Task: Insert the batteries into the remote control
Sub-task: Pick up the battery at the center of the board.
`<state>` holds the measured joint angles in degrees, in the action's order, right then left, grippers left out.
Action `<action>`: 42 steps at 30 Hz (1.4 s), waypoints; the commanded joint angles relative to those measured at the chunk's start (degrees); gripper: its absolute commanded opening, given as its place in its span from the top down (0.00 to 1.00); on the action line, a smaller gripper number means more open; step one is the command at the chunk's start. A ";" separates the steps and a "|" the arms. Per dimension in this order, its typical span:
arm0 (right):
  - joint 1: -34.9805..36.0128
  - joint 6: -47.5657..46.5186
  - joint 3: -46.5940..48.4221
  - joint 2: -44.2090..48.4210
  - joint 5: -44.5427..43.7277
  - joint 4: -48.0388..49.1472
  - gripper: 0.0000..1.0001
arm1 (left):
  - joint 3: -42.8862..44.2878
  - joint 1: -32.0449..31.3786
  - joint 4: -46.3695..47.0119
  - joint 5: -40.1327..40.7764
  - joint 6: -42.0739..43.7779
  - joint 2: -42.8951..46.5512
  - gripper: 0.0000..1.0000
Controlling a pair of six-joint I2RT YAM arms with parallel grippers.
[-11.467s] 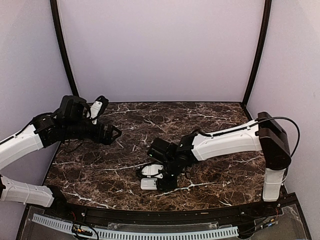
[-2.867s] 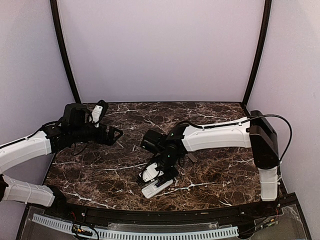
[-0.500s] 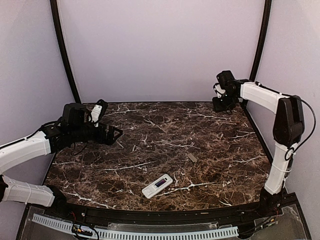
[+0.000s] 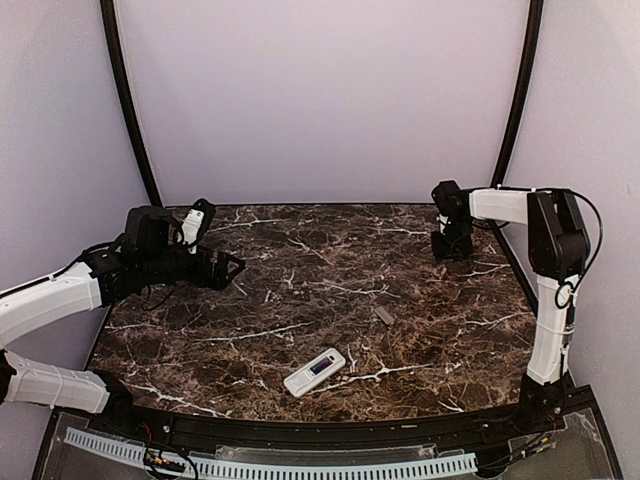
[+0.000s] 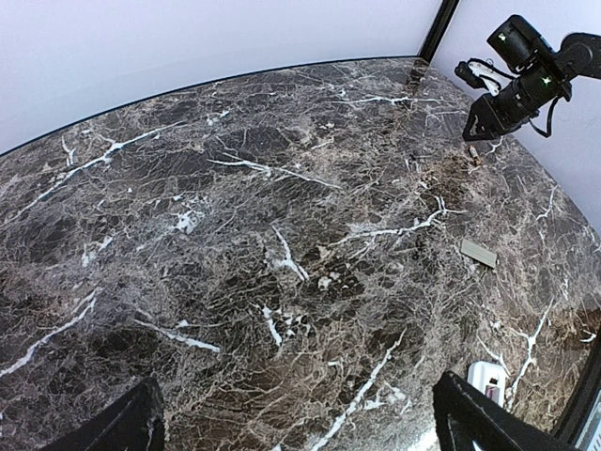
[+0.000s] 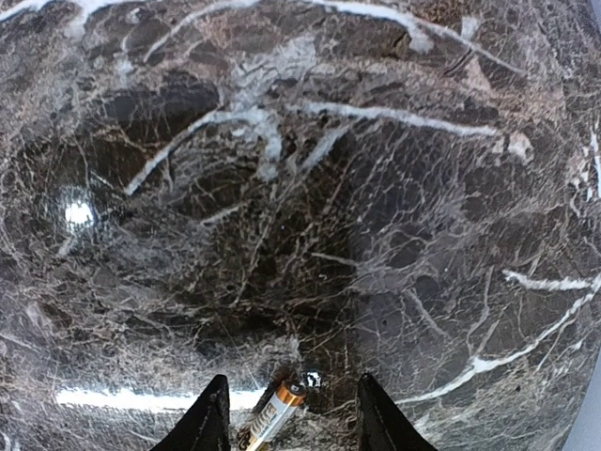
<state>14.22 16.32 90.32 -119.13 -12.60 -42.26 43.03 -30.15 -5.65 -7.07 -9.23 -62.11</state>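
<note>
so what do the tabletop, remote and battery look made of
Tabletop: polished dark marble or marble-look laminate, white veins, glare spots. Remote control: smooth white plastic, seemingly. Battery: likely metal, shiny coppery end, glossy wrap.

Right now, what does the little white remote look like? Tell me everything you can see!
The remote control is a small, slim white handset that looks like plastic, with an open, dark battery compartment in its upturned back. It lies flat and face down on the dark marble table, near the front edge, turned slantwise. Nothing but the table touches it. Its buttons can't be made out.
</note>
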 commanded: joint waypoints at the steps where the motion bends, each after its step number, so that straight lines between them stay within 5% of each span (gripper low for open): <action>1: -0.29 1.99 -1.76 -0.71 2.75 0.86 0.58 | -0.66 0.27 0.43 -0.81 0.02 0.25 0.01; 15: -0.33 3.81 -7.11 0.26 4.60 1.60 0.65 | -0.67 0.27 0.31 -0.31 0.24 1.25 0.01; 26: -1.12 3.58 -8.85 1.26 10.94 3.12 1.00 | -0.75 0.27 0.42 -0.19 0.35 1.82 0.01; 33: -1.12 2.90 -9.25 4.78 20.21 5.62 1.00 | -1.09 0.27 0.86 0.23 0.67 2.52 0.01; 42: 5.39 4.02 -12.48 21.36 33.20 21.18 1.00 | -3.42 0.29 3.78 0.72 1.17 5.07 0.03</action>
<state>14.39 20.08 78.39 -106.61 12.71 -32.69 41.80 -30.15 -4.21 -6.85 -9.17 -59.29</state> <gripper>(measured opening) 0.038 0.977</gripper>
